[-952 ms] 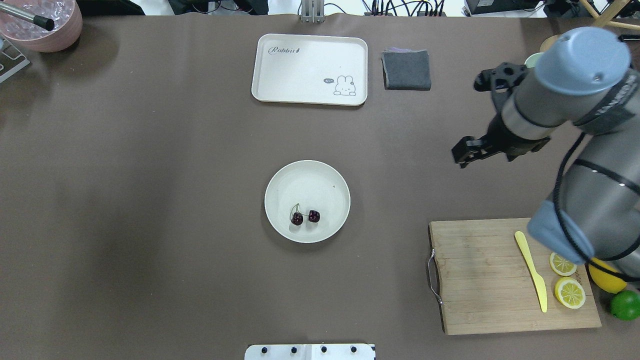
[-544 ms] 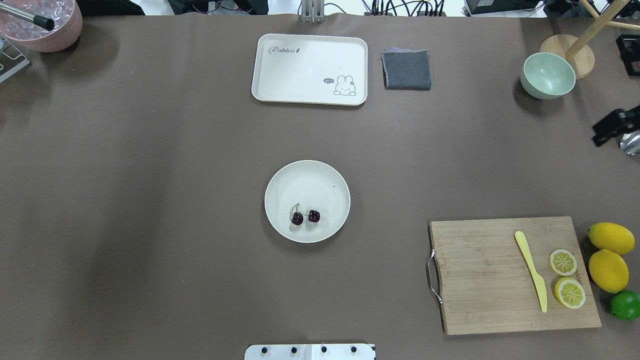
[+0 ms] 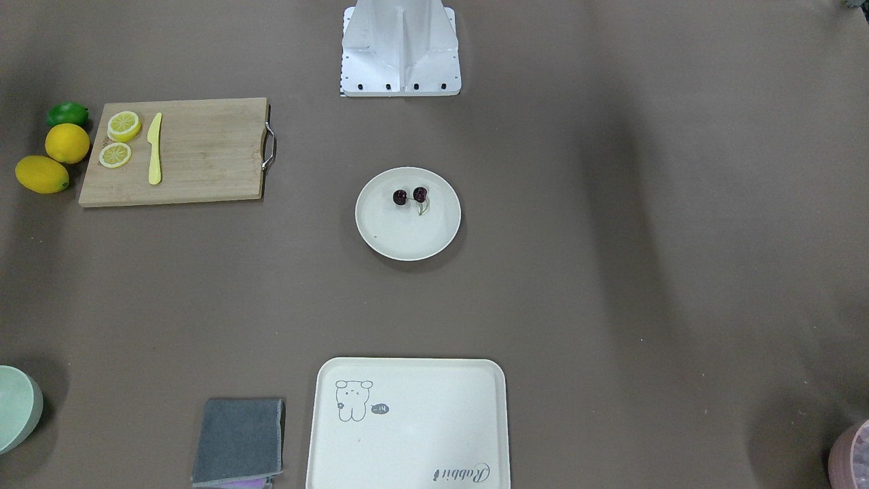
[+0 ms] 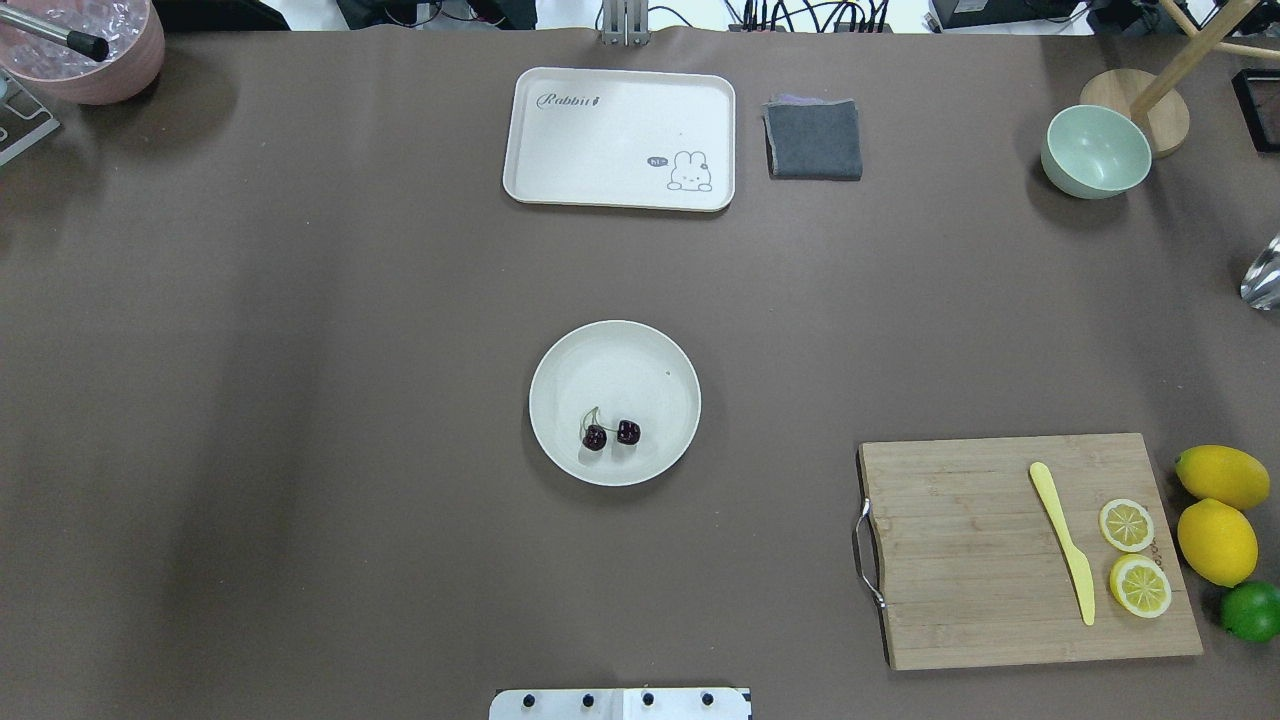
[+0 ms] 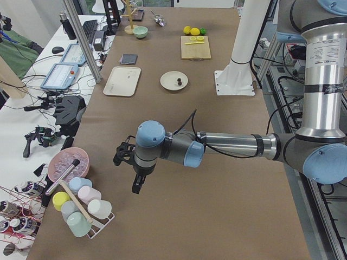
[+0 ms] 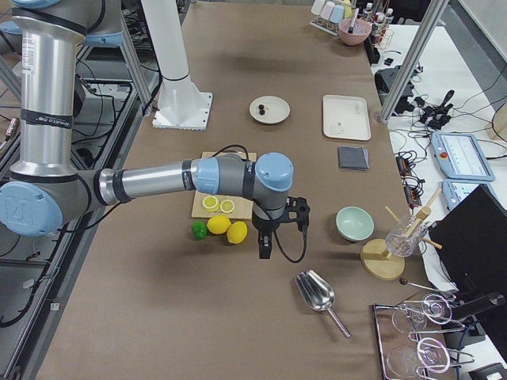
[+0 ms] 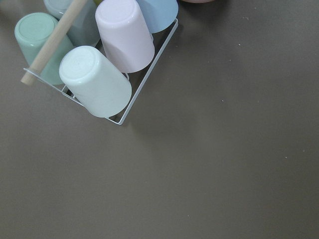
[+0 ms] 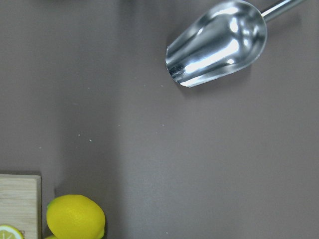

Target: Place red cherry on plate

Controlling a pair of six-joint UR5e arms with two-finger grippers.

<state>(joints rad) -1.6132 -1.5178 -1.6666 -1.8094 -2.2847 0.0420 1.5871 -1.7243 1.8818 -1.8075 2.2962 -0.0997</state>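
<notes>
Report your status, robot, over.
Left fingers, right fingers far from plate, open or shut unclear. Cherries on it. Nothing in the way.

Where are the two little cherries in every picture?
Front-facing: red cherry mid-picture, in the plate's upper half.
Overhead: red cherry mid-picture, in the plate's lower half.
Exterior left: dark speck on the plate, top middle.
Exterior right: dark speck on the plate, top middle.
Left wrist: not in it.
Right wrist: not in it.
Shared landmark: the plate.
</notes>
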